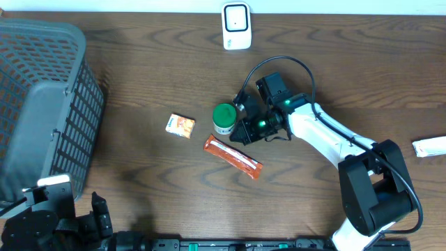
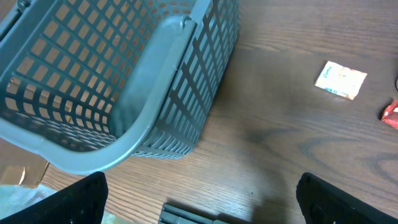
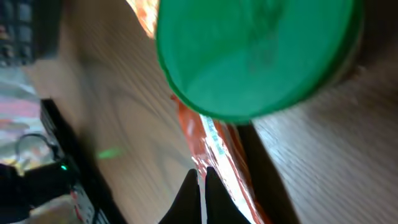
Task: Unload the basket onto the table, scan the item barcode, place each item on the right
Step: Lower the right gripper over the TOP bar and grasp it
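Note:
A jar with a green lid stands mid-table, filling the top of the right wrist view. Just in front of it lies a long orange packet. My right gripper sits low beside the jar on its right, above the packet's upper end. Its fingertips are pressed together over the packet's edge, and nothing shows between them. A small orange-and-white sachet lies left of the jar. The white scanner stands at the table's far edge. My left gripper hangs open over bare wood at the front left.
A large grey mesh basket takes up the left side, close to the left gripper. A white packet lies at the right edge. A black cable loops behind the right wrist.

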Robot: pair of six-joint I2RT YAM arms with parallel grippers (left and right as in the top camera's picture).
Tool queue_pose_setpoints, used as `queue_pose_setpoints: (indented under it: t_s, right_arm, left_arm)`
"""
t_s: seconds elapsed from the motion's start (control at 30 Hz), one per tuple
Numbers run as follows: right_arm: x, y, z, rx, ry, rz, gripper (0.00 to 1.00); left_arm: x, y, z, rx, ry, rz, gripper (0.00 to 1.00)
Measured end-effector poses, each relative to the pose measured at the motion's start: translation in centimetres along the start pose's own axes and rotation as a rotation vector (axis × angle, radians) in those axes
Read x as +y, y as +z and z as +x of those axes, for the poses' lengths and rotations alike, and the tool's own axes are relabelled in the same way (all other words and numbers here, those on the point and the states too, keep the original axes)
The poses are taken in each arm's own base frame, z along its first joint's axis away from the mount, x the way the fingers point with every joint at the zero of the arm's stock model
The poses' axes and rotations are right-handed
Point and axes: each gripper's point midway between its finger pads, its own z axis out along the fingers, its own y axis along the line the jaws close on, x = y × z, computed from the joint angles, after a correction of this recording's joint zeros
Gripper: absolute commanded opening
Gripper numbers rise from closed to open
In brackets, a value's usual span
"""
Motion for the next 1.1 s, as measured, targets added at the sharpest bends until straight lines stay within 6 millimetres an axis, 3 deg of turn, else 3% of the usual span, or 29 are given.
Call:
queue_pose_setpoints:
  t_s: [0.1, 0.23, 0.43, 0.97, 1.1]
  right_arm:
    - [0.9, 0.5, -1.0, -0.036, -0.005, -0.018, 0.01]
    - [1.2, 1.9, -0.7, -0.017, 0.012, -0.002, 0.01]
    - [-0.3, 4.5, 0.8, 0.045, 0.057, 0.074, 0.01]
    - [-0.9, 4.7, 0.9, 0.053, 0.047, 0.175, 0.01]
    - [-0.7, 3.2, 1.8, 0.077, 0.063, 0.212, 0.01]
  left_arm:
    - [0.0, 0.0, 0.0, 0.000, 0.000, 0.000, 0.97]
    - [0.0, 0.0, 0.0, 0.000, 0.000, 0.000, 0.97]
    - [0.0, 0.0, 0.0, 0.000, 0.000, 0.000, 0.97]
    - [0.0, 0.0, 0.0, 0.000, 0.000, 0.000, 0.97]
    - [0.0, 0.0, 0.0, 0.000, 0.000, 0.000, 0.97]
